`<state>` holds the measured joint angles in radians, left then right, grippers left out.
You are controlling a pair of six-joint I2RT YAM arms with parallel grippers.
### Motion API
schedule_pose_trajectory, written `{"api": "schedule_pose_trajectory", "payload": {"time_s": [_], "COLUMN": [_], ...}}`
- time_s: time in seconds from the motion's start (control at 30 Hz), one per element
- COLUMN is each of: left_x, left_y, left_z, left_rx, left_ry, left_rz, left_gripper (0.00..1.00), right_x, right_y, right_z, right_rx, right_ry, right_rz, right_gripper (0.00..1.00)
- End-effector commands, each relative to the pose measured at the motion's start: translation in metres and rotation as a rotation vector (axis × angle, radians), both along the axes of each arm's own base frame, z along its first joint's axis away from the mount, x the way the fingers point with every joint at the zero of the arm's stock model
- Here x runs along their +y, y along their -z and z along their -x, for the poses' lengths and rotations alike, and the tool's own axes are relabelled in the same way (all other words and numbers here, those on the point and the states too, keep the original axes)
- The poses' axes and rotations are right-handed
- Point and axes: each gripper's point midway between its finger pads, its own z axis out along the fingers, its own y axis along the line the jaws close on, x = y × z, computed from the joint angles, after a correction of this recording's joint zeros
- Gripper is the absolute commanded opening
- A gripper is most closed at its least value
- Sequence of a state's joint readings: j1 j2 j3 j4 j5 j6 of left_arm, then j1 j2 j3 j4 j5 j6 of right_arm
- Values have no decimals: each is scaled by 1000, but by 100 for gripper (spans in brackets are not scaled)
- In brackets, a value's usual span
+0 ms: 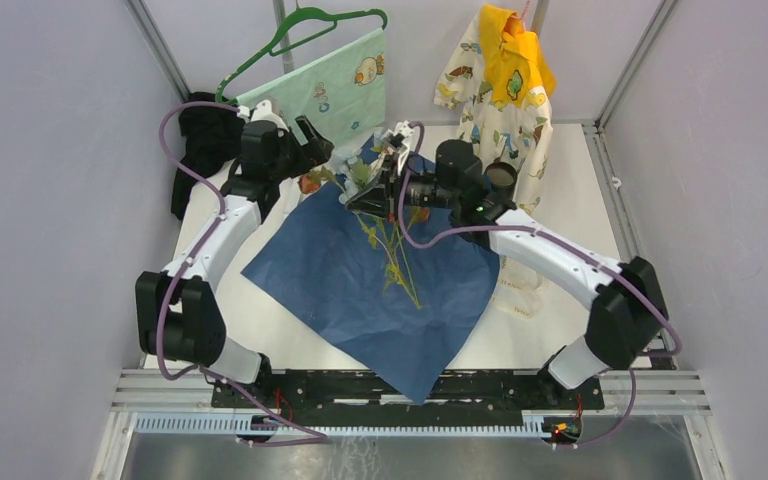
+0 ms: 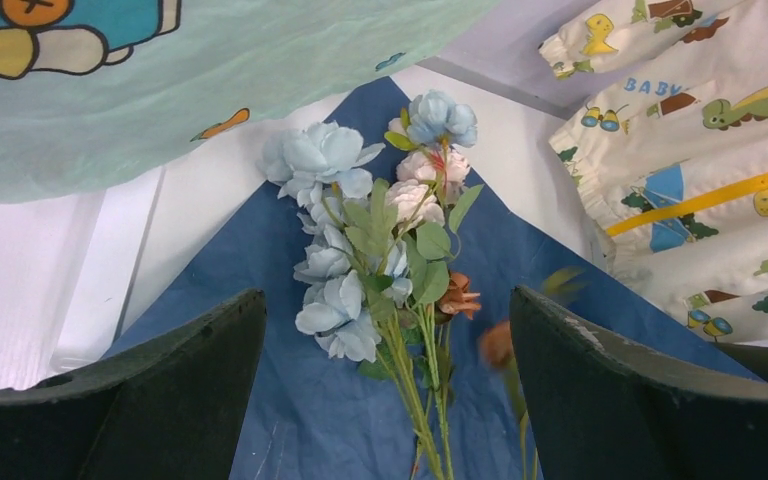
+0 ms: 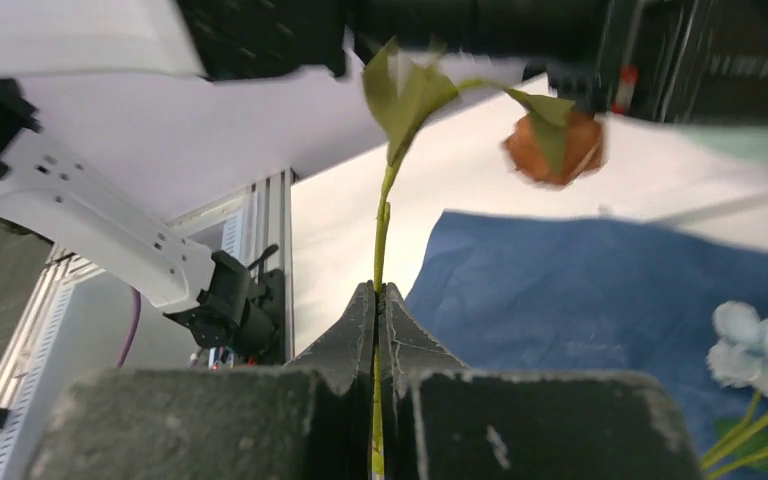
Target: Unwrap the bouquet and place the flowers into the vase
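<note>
Flowers: pale blue, pink and rust-orange blooms on thin green stems. They lie on the paper, their heads towards the far end and their stems pointing towards the arm bases. The paper is dark blue and lies open and flat on the white worktop, one corner hanging over the near edge.

Right claw: fingers pressed together, clamped on one stem. The stem carries a leaf and a rust-orange bloom beyond the fingertips.

Left claw: fingers wide apart and holding nothing, above the paper with the flower heads seen between them.

Vase: a dark round rim, just behind the right arm and off the paper.

Surroundings: a pale green cloth on a green hanger. A dinosaur-print garment hangs at the back, and a black cloth heap lies far left.
</note>
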<state>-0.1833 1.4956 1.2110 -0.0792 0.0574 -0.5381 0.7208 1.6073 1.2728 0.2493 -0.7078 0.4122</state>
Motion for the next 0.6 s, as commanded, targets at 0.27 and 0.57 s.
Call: {"api": "schedule_pose_trajectory", "payload": {"time_s": [0.27, 0.57], "left_x": [-47, -55], "left_y": [34, 57], "left_z": [-5, -11], "left_rx": [88, 144], "left_ry": [173, 196], "left_rz": [250, 283], "left_gripper": [92, 90], "right_x": [-49, -101], "right_y": [-86, 42], "right_z": [8, 5], "right_rx": [-277, -31], "right_ry": [129, 299], "right_rz": [-43, 286], "right_gripper": [0, 0]}}
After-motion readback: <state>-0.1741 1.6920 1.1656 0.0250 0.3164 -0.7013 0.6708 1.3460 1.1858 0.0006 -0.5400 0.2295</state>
